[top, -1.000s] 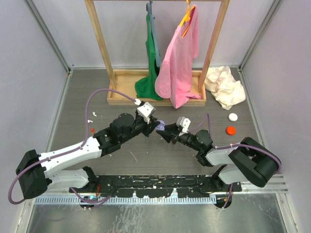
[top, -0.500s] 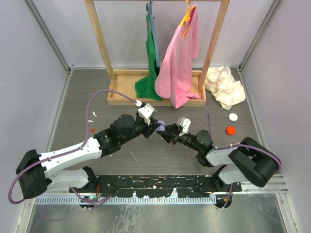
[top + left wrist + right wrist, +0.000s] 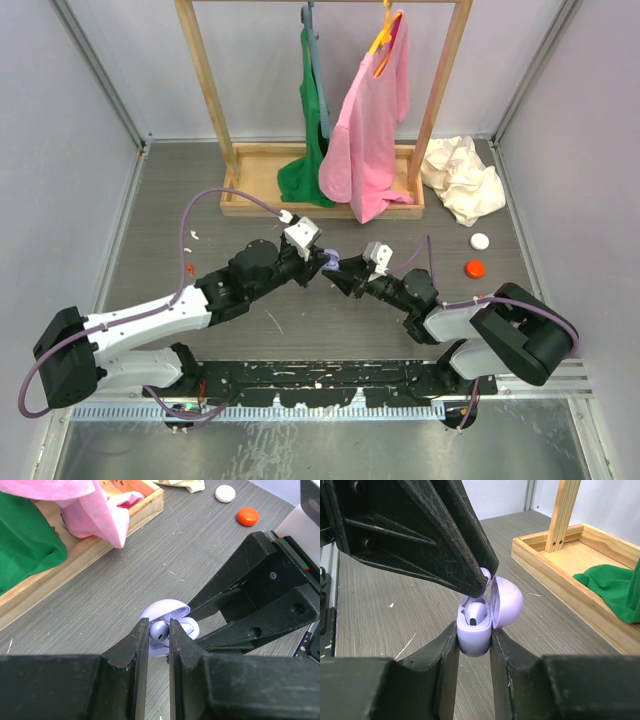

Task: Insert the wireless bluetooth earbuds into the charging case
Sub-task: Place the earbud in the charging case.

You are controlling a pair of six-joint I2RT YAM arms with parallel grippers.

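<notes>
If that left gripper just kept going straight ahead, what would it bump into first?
The open case, held by the right gripper right in front. The earbud the left gripper pinches would likely touch it first; depth is hard to judge.

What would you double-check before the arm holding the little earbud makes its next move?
1. Firm hold of the right gripper on the charging case: ok.
2. The case's lid is swung open: ok.
3. The left gripper is pinching the earbud: ok.
4. The earbud is at the case's opening: ok.
5. The earbud is pushed fully into its socket: cannot tell, fingers hide it.
</notes>
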